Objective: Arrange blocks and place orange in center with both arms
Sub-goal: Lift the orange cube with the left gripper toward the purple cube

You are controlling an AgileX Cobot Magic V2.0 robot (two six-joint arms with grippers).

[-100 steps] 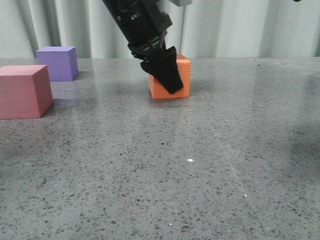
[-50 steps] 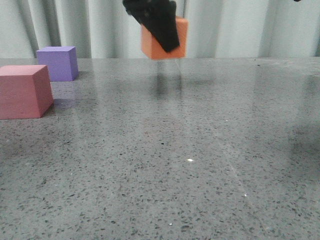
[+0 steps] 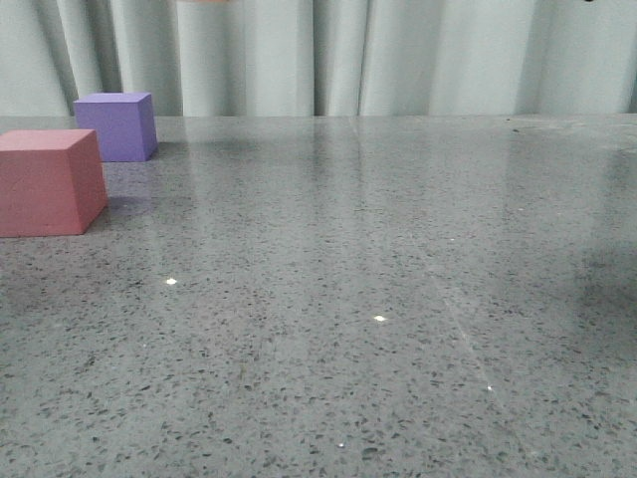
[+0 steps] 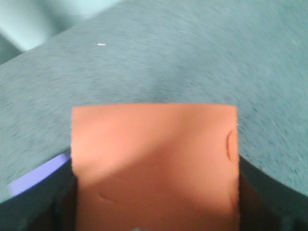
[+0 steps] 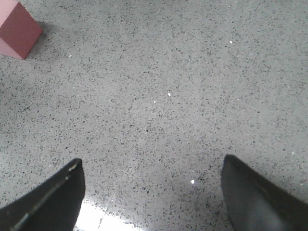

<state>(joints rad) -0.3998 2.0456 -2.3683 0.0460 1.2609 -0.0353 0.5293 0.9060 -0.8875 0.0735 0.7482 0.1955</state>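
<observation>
Orange cube point(image 4: 154, 163) went up off the table point(image 3: 398, 299), pinched in our left end effector point(image 4: 154, 216); right end effector point(image 5: 151, 192) spread. Light, squishy foam, we'd hold flat opposite faces

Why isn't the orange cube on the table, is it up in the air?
Yes, up in the air. The left gripper clamps the orange cube between its fingers, table beyond it.

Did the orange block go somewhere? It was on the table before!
Yes. It went up, off the table and out of the front view's top, while the purple block stayed put. The left claw holds the orange block in the air.
</observation>
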